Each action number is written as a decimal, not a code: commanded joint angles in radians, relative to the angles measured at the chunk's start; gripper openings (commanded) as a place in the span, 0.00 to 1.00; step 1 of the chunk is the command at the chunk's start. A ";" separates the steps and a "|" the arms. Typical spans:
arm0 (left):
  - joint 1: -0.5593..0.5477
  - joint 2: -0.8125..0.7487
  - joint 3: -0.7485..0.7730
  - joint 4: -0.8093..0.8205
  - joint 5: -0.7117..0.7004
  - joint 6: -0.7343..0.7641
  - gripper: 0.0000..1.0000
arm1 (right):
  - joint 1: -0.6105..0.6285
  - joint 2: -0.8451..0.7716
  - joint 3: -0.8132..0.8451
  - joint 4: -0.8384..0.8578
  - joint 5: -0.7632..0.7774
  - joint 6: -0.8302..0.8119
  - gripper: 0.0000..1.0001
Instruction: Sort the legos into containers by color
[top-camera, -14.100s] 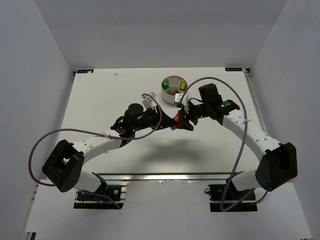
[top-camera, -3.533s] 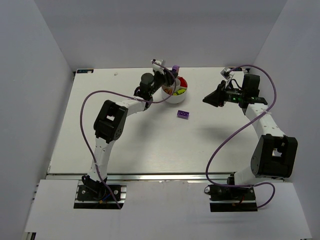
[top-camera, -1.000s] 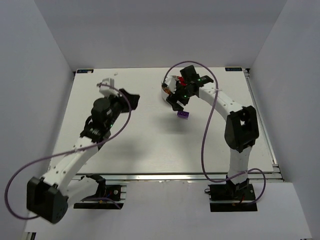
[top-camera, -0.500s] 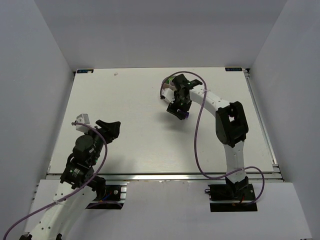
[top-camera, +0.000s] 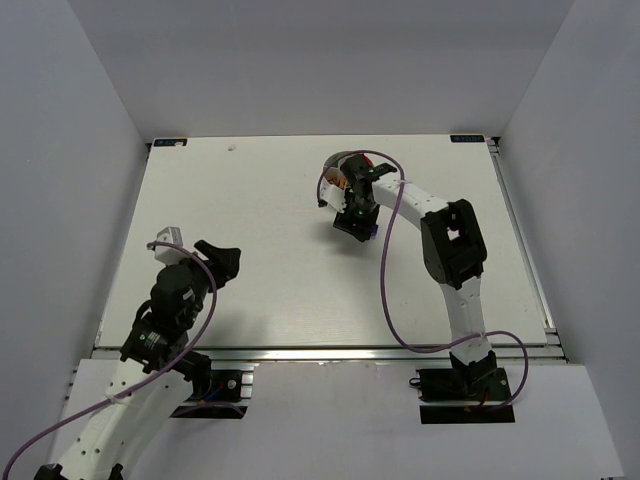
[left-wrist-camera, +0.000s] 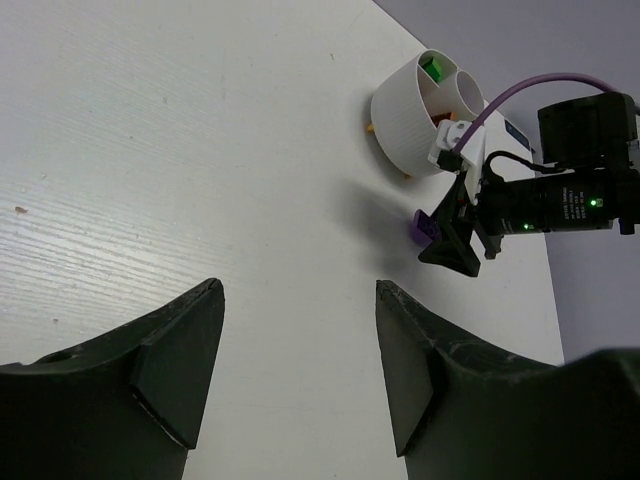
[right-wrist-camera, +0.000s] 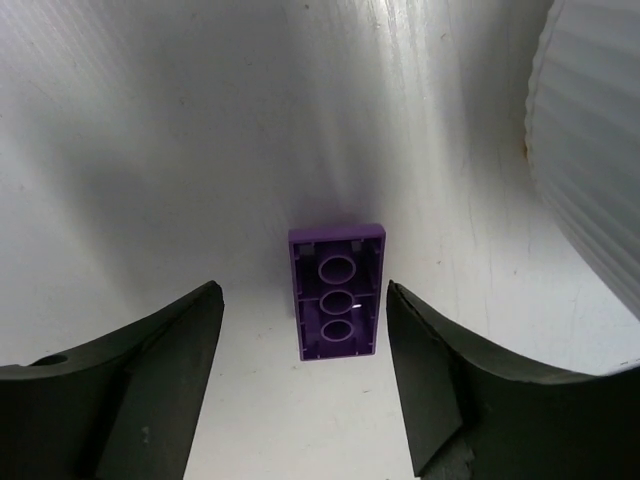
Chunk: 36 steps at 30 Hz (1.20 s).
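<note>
Right hand (right-wrist-camera: 302, 296) open astride purple lego (right-wrist-camera: 337, 290)

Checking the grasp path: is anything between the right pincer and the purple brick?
Nothing visible. The small purple plastic brick lies uncovered on the white table, framed by the open right pincer.

- The dish (left-wrist-camera: 405, 125) stands on the worktop (top-camera: 250, 200), toward its far side and a little right of the middle.
- One lego brick (right-wrist-camera: 336, 292) lies on the worktop just before the dish, apart from its wall.
- The right hand (top-camera: 354, 222) hangs over that brick, which lies between its two fingers, touching neither.
- Another lego (left-wrist-camera: 432, 68) sits inside a wedge compartment of the dish.
- The left hand (left-wrist-camera: 300, 300) is over the near left part of the worktop, well apart from the dish and the brick.
</note>
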 joint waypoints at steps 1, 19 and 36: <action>0.000 -0.011 0.049 -0.036 -0.031 0.013 0.71 | 0.000 0.008 0.030 0.022 -0.016 -0.039 0.69; 0.000 0.030 0.072 -0.001 -0.037 0.038 0.71 | -0.048 -0.228 0.013 0.075 -0.503 -0.025 0.02; 0.000 0.033 0.077 0.007 -0.032 0.032 0.71 | -0.215 -0.113 0.222 0.677 -0.558 0.658 0.00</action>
